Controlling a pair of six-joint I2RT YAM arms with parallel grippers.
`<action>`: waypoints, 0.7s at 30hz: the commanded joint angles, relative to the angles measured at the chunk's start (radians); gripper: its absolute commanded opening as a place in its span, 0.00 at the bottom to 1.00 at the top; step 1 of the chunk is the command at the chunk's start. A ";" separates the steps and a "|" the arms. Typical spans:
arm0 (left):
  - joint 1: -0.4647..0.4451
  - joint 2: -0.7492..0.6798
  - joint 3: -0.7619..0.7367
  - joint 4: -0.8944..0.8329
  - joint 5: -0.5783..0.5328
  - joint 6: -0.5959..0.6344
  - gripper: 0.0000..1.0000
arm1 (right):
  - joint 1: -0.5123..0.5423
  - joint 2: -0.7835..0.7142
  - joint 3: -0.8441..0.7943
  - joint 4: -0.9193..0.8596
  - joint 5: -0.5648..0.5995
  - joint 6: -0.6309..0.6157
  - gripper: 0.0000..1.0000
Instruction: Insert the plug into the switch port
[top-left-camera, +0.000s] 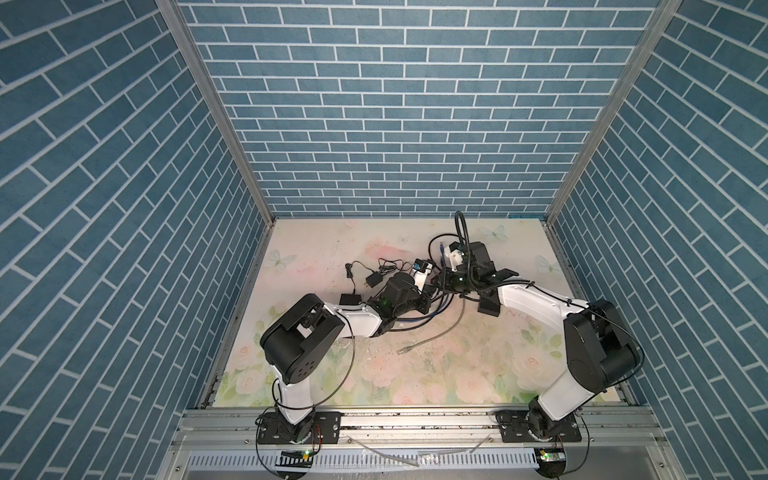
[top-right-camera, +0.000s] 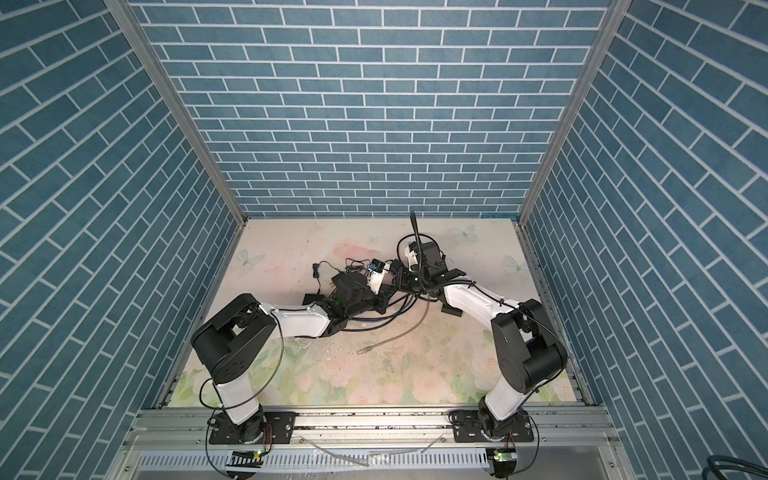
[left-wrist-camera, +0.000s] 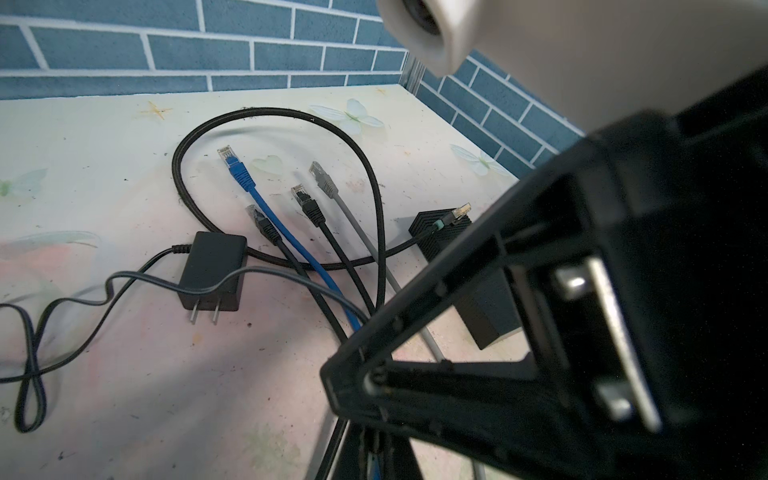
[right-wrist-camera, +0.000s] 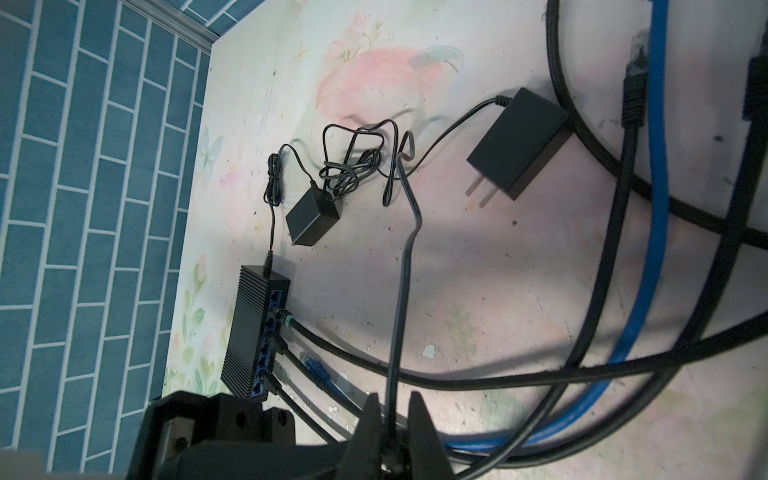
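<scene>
The job looked only partly done. Starting from the left, the switch (right-wrist-camera: 249, 332) lay on the bench (right-wrist-camera: 498, 282), to the left of the right fingers (right-wrist-camera: 372, 419) and toward the left wall. A thin power lead (right-wrist-camera: 272, 232) entered its end, and three network plugs sat in its port row, one of them a green-collared plug (right-wrist-camera: 286, 321). A blue plug (right-wrist-camera: 315, 368) lay just beside the ports, in none of them, and some ports looked free.

The left fingers (left-wrist-camera: 415, 307) were closed together; whether they pinched anything could not be told. The right fingers stood narrow, pinching a dark grey cord (right-wrist-camera: 399, 291) that ran out ahead of them toward the wall adapter (right-wrist-camera: 519, 145). The cord's plug end was hidden. By my judgement what was left was to bring a plug to a free port, square it up and press it home.

Only the right wrist view showed the port face. In both top views the switch was a small dark block and the arms hid both pairs of fingers. Those views alone showed a loose grey plug (top-left-camera: 403, 351) lying on the bench between the arms.

The left wrist view alone showed four loose plugs (left-wrist-camera: 307, 203) fanned out ahead of the left fingers. It also showed a gold-tipped plug (left-wrist-camera: 459, 211) at the end of a ribbed black box (left-wrist-camera: 428, 226); whether they touched was unclear.
</scene>
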 joint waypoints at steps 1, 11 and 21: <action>-0.002 0.011 0.017 0.022 -0.004 0.000 0.00 | 0.005 -0.007 -0.007 -0.004 0.014 -0.004 0.17; -0.003 0.011 0.008 0.019 -0.006 -0.003 0.00 | 0.006 -0.036 0.001 -0.012 0.033 -0.019 0.19; -0.002 0.009 0.004 0.018 -0.005 -0.003 0.00 | 0.006 -0.039 0.006 -0.001 0.033 -0.021 0.11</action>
